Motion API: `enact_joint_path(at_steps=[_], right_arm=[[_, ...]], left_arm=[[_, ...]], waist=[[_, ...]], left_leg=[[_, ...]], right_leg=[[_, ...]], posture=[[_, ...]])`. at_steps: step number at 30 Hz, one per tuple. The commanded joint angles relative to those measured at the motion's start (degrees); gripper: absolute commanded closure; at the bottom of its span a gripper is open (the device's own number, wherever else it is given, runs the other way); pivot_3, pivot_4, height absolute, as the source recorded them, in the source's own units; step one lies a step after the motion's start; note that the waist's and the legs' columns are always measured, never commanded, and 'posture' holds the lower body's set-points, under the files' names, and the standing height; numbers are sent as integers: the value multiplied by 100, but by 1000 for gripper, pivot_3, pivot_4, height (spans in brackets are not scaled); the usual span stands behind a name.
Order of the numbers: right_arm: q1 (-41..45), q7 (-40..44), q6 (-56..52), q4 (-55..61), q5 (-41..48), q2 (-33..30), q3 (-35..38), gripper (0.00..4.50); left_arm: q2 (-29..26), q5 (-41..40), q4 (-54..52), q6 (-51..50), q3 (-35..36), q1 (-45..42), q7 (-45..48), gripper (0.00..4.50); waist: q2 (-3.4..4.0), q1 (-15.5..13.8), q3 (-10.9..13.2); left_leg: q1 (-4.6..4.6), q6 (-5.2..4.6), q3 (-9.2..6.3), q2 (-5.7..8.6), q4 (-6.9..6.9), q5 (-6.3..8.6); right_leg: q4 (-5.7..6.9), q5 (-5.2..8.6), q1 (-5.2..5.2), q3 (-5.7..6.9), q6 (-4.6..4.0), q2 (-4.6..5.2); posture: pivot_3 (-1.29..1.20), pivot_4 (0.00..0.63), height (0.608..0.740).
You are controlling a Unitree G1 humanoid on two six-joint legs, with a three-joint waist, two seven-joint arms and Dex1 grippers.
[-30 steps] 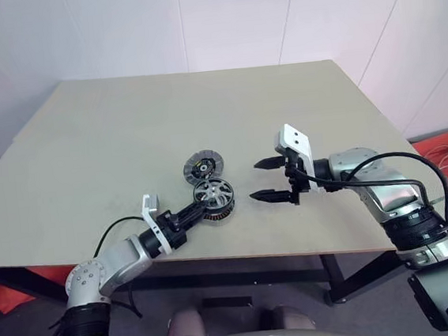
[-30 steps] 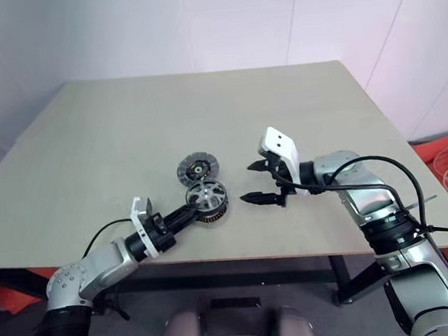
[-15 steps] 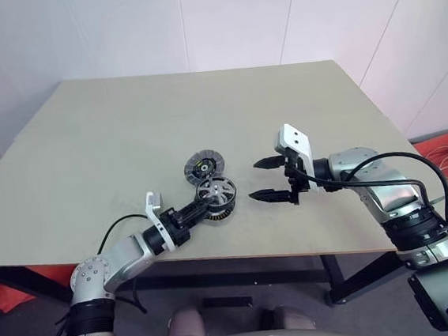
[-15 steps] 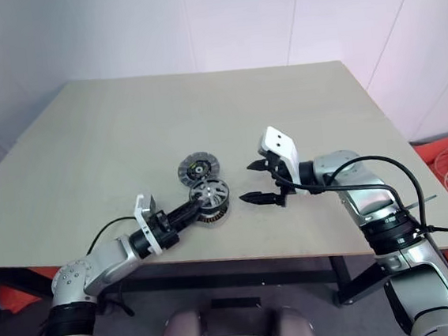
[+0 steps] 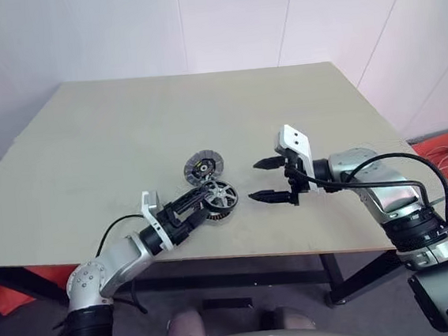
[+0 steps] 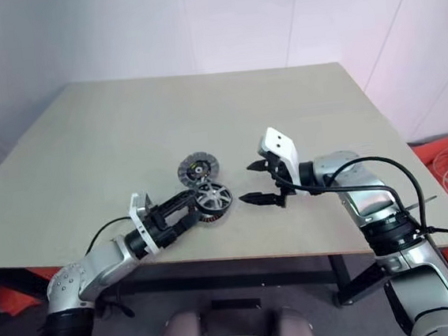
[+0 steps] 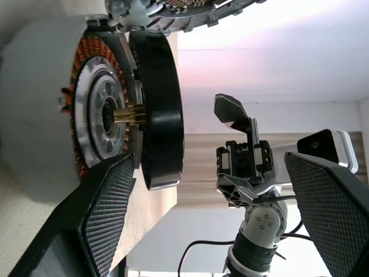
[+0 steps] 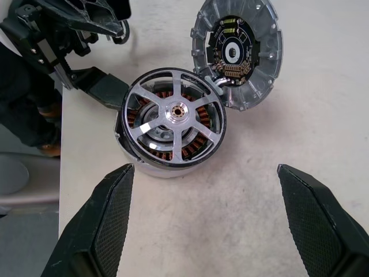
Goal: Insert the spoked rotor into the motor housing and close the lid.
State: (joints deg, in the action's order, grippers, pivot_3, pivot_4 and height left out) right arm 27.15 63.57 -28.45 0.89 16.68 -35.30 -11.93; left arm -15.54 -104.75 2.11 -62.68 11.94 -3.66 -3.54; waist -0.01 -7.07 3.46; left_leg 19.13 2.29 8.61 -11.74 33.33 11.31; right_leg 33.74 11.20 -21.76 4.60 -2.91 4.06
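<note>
the spoked rotor (image 8: pixel 174 117) is resting tilted on the motor housing (image 8: pixel 151 166) near the table's (image 5: pixel 87 149) front edge; the lid (image 8: pixel 237 53) remains unfitted beside it. both the left gripper (image 5: pixel 199 204) and right gripper (image 5: pixel 266 180) are spread, empty.

Soft, even, bright light falls from overhead on the table (image 5: pixel 111 147), with only faint shadows. No glare on it. The spoked rotor (image 8: pixel 174 118) gleams sharply. The left wrist view blows out white toward twelve o'clock, nearest surfaces blurred.
</note>
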Motion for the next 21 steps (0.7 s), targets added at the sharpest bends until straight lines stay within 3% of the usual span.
enact_joint_path(at_steps=[1,7,10,15,21], right_arm=[[69,-25,17,198,111,7,163,0],[111,-25,27,138,96,104,85,0],[153,-66,31,22,-3,175,5,0],[286,-186,338,-459,-683,121,-433,1238],[553,-230,833,-985,-1283,239,-823,3409]], left_arm=[[-258,-546,-606,123,114,205,-163,71],[-736,-825,-1109,306,174,525,-144,71],[-1195,-492,-1277,292,274,562,164,71],[-1927,765,-1114,583,656,359,1133,0],[-3052,3727,-570,1688,312,219,2824,0]], waist=[[0,0,0],[-1,-5,-1],[-1,1,-1],[-2,14,-1],[-3,52,-1]], left_leg=[[1,0,0,-1,-1,0],[0,-2,-1,2,-2,1],[-1,0,-1,-1,-1,0],[-7,4,-2,-2,1,-2],[-11,4,-4,-2,2,-3]], right_leg=[[0,0,-3,1,0,0],[0,0,-10,1,0,1],[2,0,-9,1,0,-1],[1,0,-8,0,0,-4],[1,0,-12,-3,0,-2]], posture=[[0,0,740],[0,0,740],[0,0,740],[0,0,740],[0,0,740]])
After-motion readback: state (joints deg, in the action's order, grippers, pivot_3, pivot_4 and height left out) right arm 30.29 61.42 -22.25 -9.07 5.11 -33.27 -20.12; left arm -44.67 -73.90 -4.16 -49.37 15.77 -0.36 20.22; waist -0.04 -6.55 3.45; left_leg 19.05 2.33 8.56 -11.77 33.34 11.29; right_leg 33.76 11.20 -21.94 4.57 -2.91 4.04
